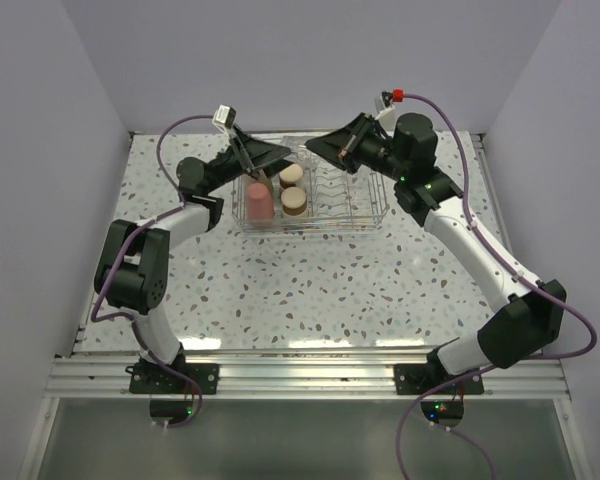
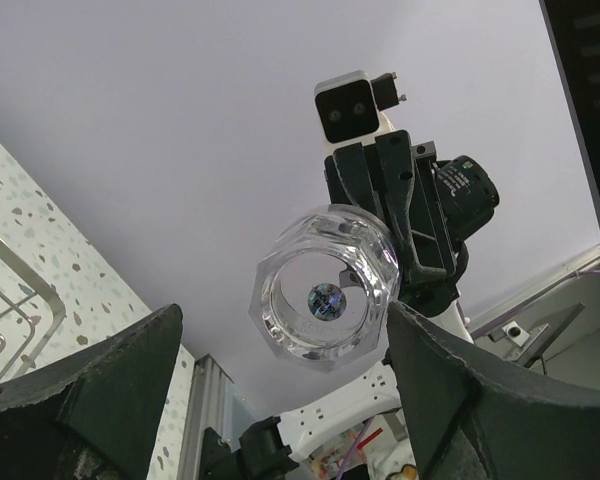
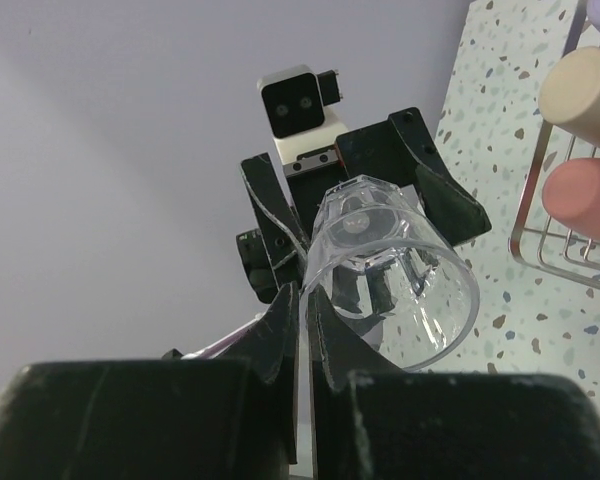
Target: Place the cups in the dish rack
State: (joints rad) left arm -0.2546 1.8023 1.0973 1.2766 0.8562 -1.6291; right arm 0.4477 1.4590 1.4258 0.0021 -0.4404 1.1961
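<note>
1. Left arm [image 1: 140,265]: black joints, white links, a purple cable [image 1: 170,135] looping alongside.
2. Right arm [image 1: 470,250]: same black-and-white build, red connector [image 1: 397,96] by the wrist.
3. Black wedge-shaped fingers [image 2: 110,390]; white boxy two-lens wrist camera [image 2: 348,108].

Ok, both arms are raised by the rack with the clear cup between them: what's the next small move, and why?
Probably close the left gripper on the base of the cup. The right gripper pinches its rim in the air by the rack, and the left's open fingers appear to flank the base, so it looks like a handover. Depth is hard to judge.
</note>
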